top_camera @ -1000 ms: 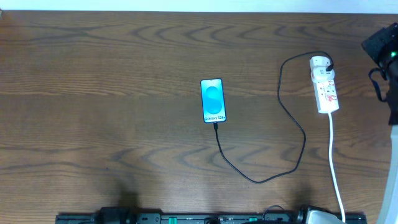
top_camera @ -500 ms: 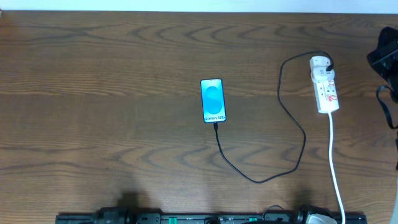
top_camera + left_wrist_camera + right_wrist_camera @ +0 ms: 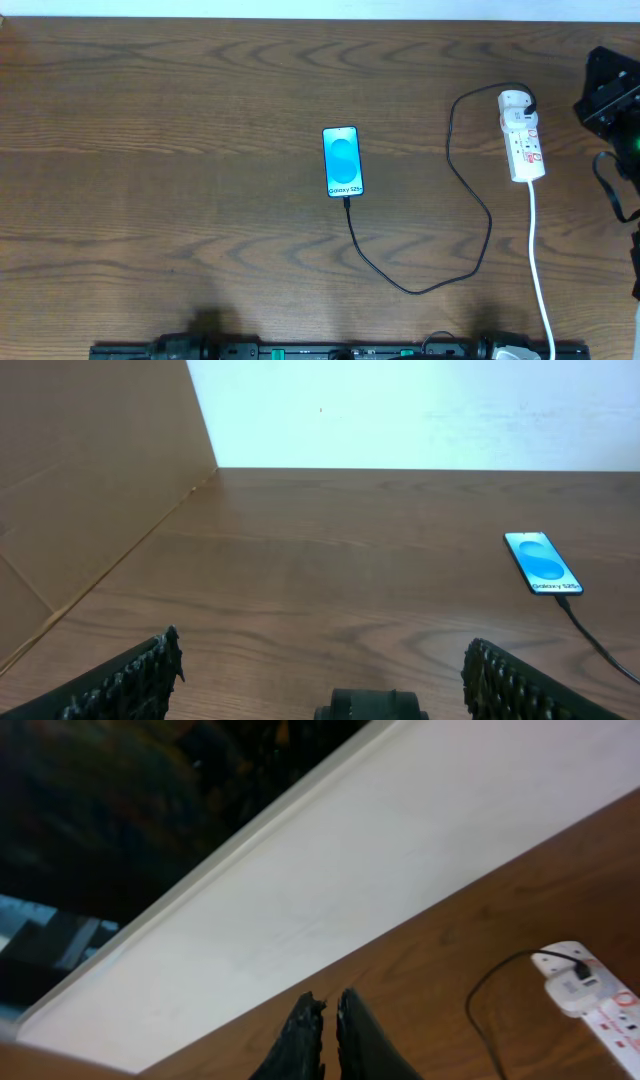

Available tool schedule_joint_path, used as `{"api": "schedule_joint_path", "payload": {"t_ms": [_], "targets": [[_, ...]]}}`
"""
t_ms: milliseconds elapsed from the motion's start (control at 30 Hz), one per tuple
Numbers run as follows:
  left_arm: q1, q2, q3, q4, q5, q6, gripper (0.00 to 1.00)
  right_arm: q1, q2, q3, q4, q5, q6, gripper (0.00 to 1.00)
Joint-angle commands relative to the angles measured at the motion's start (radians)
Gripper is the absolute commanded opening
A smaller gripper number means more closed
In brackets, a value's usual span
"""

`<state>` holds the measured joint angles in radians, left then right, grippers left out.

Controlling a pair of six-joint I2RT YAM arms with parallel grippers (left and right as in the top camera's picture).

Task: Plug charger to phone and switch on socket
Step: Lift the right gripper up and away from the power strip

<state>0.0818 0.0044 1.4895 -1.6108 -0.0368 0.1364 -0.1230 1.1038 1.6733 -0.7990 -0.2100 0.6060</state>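
Observation:
The phone (image 3: pixel 342 162) lies screen-up at the table's middle, its blue screen lit; it also shows in the left wrist view (image 3: pixel 541 562). The charger (image 3: pixel 411 291) is a thin black cable. Its tip sits at the phone's near end, and it loops right and up to a white adapter on the socket (image 3: pixel 522 135). The socket (image 3: pixel 600 1005) and its white cord lie at the right. My right arm (image 3: pixel 608 95) hangs beside the socket at the right edge; my right gripper (image 3: pixel 330 998) is shut and empty. My left gripper (image 3: pixel 320 645) is open, far left of the phone.
A cardboard wall (image 3: pixel 90 490) stands along the table's left side and a white wall (image 3: pixel 420 410) runs behind it. A black rail (image 3: pixel 330 351) lies along the front edge. The socket's white cord (image 3: pixel 540 280) runs down to that edge.
My right arm has risen and shifted a little leftward at the right edge, closer to the socket. The phone, cable and socket have not moved.

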Motion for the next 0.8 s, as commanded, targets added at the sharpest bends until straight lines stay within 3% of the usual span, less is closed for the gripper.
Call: {"api": "schedule_joint_path", "payload": {"t_ms": [0, 200, 433, 667, 767], "targets": [[0.003, -0.001, 0.001, -0.072, -0.012, 0.017, 0.91, 0.031, -0.008, 0.003, -0.002, -0.005, -0.021, 0.08], [0.003, -0.001, -0.008, 0.146, 0.143, 0.016, 0.91, 0.041, -0.019, 0.003, -0.001, -0.006, -0.020, 0.09], [0.003, -0.001, -0.114, 0.276, 0.161, 0.012, 0.91, 0.055, -0.037, 0.003, -0.001, -0.005, -0.020, 0.10], [0.003, -0.001, -0.343, 0.431, 0.161, -0.089, 0.91, 0.080, -0.061, 0.003, -0.002, 0.033, -0.021, 0.11], [0.003, -0.001, -0.463, 0.549, 0.161, -0.189, 0.91, 0.085, -0.065, 0.003, -0.002, 0.035, -0.020, 0.11]]}}
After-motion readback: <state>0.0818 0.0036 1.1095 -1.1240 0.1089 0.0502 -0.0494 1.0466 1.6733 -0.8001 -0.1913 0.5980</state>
